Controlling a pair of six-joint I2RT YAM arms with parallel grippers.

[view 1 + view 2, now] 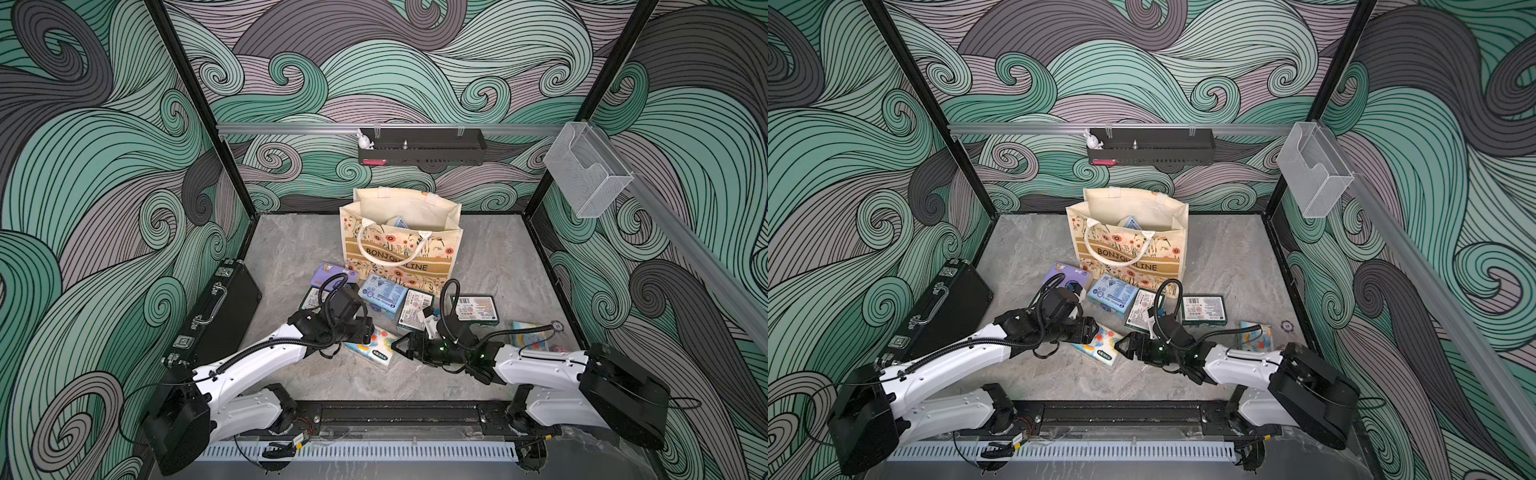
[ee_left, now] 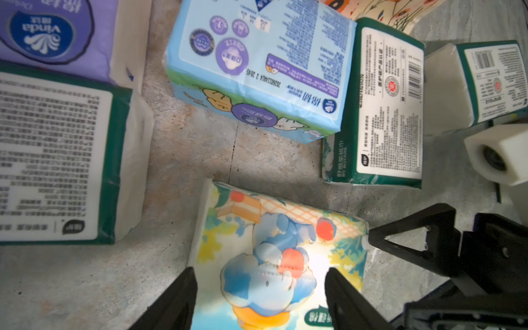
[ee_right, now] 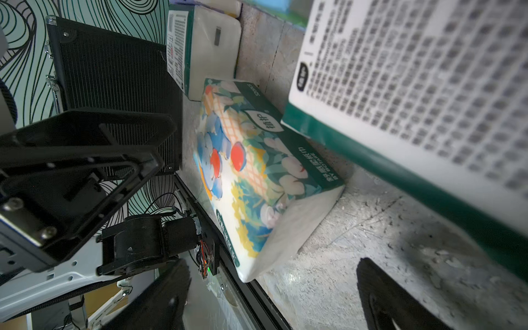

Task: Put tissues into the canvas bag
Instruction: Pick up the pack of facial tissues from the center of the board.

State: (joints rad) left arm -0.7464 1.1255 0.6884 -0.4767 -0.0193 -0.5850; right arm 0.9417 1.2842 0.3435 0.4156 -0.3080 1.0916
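Note:
The canvas bag (image 1: 401, 245) stands upright at the back centre, mouth open, with one light blue pack (image 1: 399, 222) showing inside. In front of it lie several tissues: a purple pack (image 1: 334, 276), a light blue pack (image 2: 257, 65), green-white packs (image 1: 415, 309) (image 1: 473, 309) and an elephant pack (image 2: 274, 257). My left gripper (image 2: 261, 300) is open just over the elephant pack, its fingers (image 2: 177, 300) spread across the pack's width. Just right of that pack, my right gripper (image 3: 271, 303) is open and holds nothing, pointing at the pack's corner (image 3: 251, 268).
A black hard case (image 1: 224, 307) lies along the left wall beside the left arm. Another elephant pack (image 1: 530, 334) and a small round chip (image 1: 557, 326) sit near the right wall. A black shelf (image 1: 422, 145) and a clear holder (image 1: 586, 170) hang on the walls.

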